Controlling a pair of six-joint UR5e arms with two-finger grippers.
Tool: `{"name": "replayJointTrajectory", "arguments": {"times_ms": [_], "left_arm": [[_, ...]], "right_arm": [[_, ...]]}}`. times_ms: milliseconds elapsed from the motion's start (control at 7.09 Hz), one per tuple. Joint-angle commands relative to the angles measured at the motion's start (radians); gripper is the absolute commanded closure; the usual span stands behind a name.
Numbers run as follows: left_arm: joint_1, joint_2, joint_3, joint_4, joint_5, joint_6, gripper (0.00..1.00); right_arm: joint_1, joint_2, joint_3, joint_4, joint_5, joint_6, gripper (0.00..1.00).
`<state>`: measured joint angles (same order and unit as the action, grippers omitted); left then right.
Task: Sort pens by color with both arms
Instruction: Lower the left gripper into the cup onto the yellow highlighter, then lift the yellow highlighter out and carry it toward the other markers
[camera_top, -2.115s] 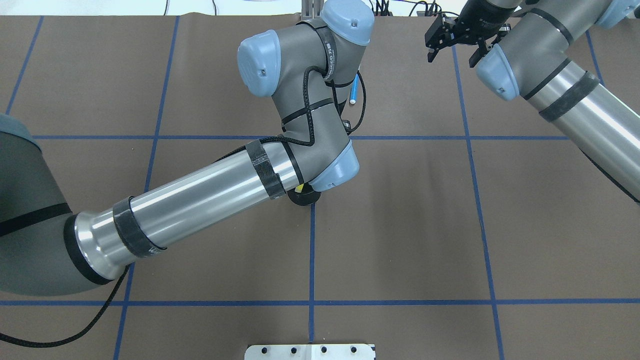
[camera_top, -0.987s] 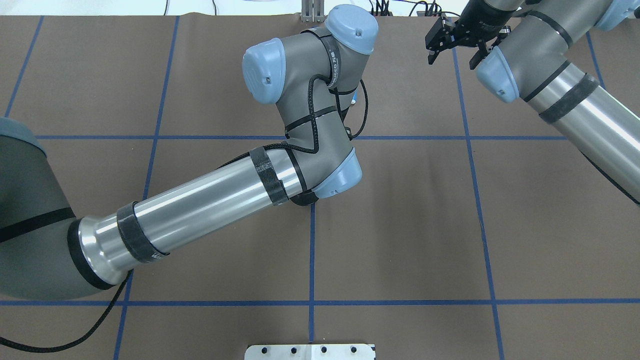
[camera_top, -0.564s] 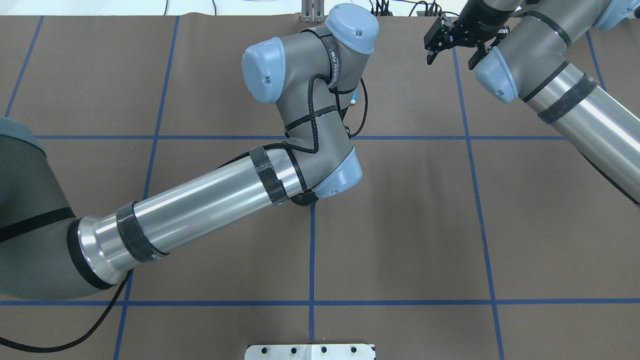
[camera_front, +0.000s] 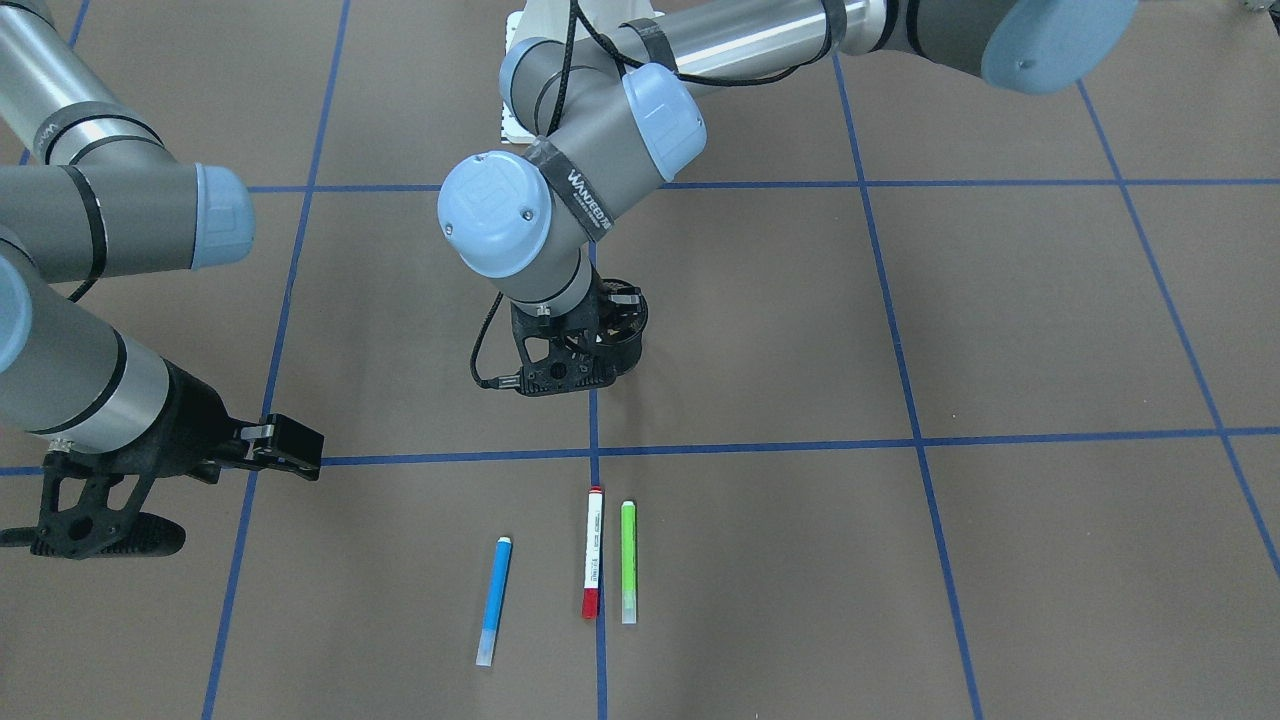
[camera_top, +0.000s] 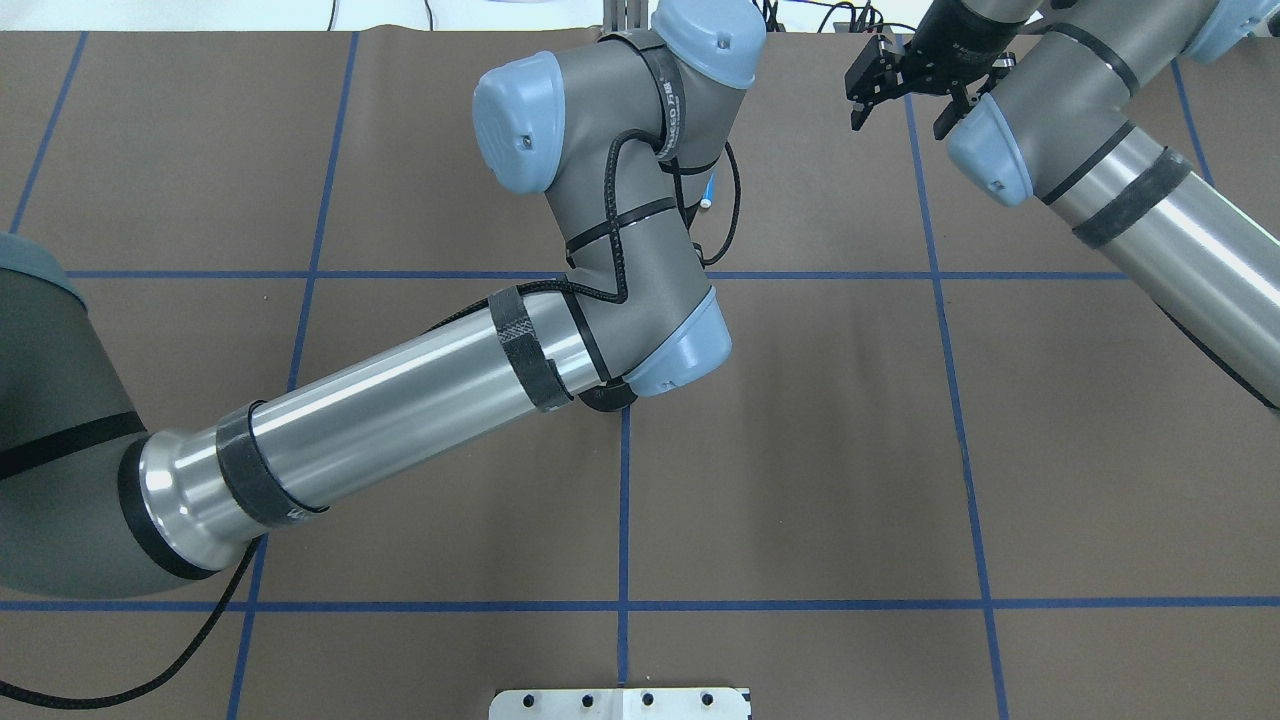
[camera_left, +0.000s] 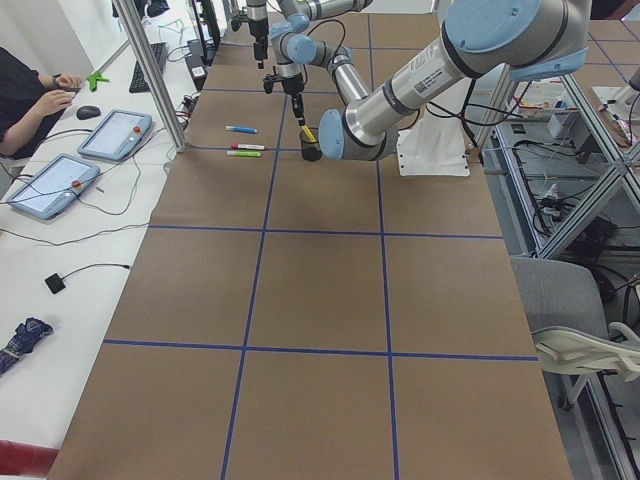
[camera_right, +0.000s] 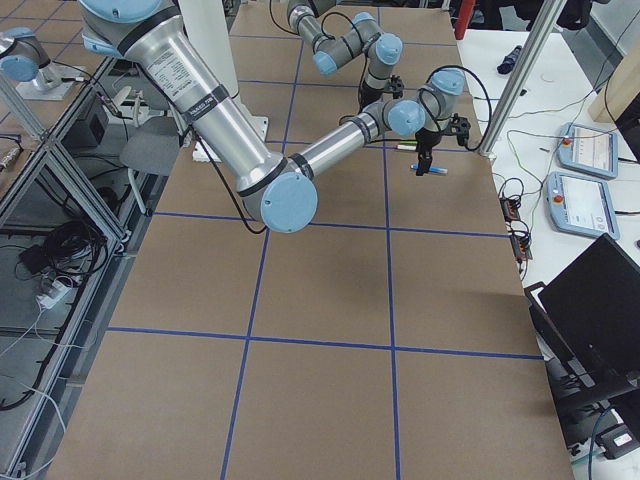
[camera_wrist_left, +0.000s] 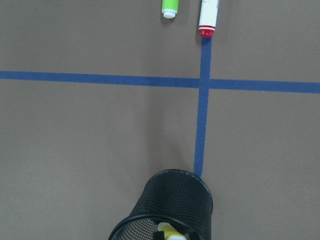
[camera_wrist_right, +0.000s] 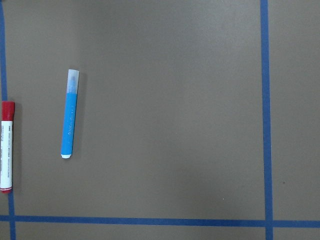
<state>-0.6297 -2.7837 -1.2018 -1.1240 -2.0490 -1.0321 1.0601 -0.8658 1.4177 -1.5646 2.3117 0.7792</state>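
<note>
Locate the yellow pen (camera_wrist_left: 169, 233) leaning inside the black mesh cup (camera_wrist_left: 175, 202); treat this colour as pending. Find the left gripper (camera_front: 565, 375) over that cup, placed there presumably to lift the pen out. Do not read its grip from these views: cannot tell whether spread or clenched (only a side profile in the front-facing view). Find the blue pen (camera_front: 493, 600), the red-capped white pen (camera_front: 593, 552) and the green pen (camera_front: 628, 562) lying flat and roughly parallel across the tape line (camera_front: 760, 446) from the cup, red and green just beside each other, blue a little apart; treat all three as already laid out. Note the right gripper (camera_top: 898, 122) hanging above the table (camera_top: 800, 480) off to the side of the blue pen, jaws spread and empty, probably waiting. Compare with the overhead view 2.1 s ago: then a wider arc of the cup with a yellow speck exposed below the left wrist, now only a sliver; then more of the blue pen exposed, now just its tip. Against 0.6 s ago, note the left wrist joints shifted slightly toward the far edge, the right gripper unmoved.
</note>
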Motion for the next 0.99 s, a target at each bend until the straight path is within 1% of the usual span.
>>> {"name": "replayJointTrajectory", "arguments": {"times_ms": [0,282,564,705,846], "left_arm": [[-0.013,0.007,-0.144,0.117,0.0,-0.002,1.0],[-0.057,0.045,-0.328,0.128,-0.002,-0.003,1.0],[-0.166,0.078,-0.515,0.128,0.001,-0.014,1.0],[-0.201,0.096,-0.577,0.118,0.048,-0.013,1.0],[-0.208,0.111,-0.613,0.058,0.154,-0.049,1.0]], "right_arm": [[0.0,0.001,0.001,0.0,0.0,0.0,0.01],[0.001,0.002,0.003,0.0,0.0,0.0,0.01],[0.001,0.002,0.004,0.0,-0.002,0.0,0.01],[0.001,0.004,0.004,0.0,-0.002,0.0,0.01],[0.001,0.001,0.009,0.002,-0.003,0.006,0.01]]}}
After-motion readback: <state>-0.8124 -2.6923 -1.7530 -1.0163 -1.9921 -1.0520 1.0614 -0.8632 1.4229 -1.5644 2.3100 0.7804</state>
